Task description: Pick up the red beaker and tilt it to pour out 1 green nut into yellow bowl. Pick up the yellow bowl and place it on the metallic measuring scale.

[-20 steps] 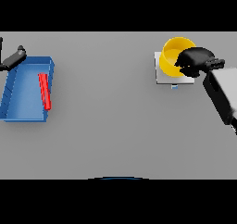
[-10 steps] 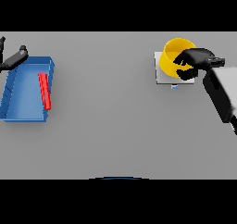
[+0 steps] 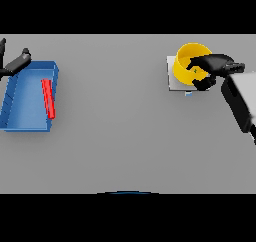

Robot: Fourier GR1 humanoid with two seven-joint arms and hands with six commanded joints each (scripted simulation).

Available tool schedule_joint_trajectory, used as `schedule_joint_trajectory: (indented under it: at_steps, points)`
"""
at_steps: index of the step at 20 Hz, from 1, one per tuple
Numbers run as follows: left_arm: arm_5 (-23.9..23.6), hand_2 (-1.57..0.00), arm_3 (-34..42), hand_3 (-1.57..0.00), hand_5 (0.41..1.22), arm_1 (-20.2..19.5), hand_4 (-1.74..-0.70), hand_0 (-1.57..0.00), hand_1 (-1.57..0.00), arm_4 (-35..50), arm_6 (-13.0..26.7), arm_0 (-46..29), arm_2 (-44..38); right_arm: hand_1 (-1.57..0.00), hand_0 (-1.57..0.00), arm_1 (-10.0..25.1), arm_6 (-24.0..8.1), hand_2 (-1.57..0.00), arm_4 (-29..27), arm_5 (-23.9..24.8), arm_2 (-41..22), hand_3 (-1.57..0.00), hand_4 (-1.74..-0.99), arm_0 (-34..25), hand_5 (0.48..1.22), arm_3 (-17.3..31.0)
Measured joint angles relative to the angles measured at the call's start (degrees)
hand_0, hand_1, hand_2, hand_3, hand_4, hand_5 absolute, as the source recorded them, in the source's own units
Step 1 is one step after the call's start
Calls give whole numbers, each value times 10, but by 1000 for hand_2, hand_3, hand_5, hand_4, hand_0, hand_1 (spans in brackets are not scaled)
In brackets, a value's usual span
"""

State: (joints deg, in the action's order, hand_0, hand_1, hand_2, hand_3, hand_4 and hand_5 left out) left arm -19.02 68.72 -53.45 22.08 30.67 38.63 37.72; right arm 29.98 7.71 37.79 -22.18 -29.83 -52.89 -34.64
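The yellow bowl (image 3: 186,61) stands on the metallic measuring scale (image 3: 171,82) at the far right of the table, and a small green nut (image 3: 194,71) shows inside it. My right hand (image 3: 216,66) is at the bowl's right rim. Its fingers (image 3: 196,63) reach over the rim and its thumb (image 3: 202,84) sits outside the wall; they are spread apart, so the hand is open. The red beaker (image 3: 48,98) lies on its side in the blue tray (image 3: 20,98) at the far left. My left hand (image 3: 16,64) hovers open behind that tray.
The blue tray takes up the table's left edge, with the red beaker along its right wall. A small blue display (image 3: 188,93) sits at the scale's front edge. My right forearm (image 3: 240,101) slants in from the right side.
The right hand's fingers and thumb have spread apart from a tight hold on the bowl's rim. The bowl rests on the scale. The left hand has moved slightly to the right.
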Motion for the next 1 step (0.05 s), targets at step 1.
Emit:
schedule_joint_trajectory:
  at_steps: [1]
  points:
    - [-3,1,-3,1,768,-2,-851,1,1,-3,1,0,0,-37,-49,1,3,-59,0,0,0,-263,-1414,-2,796,-3]
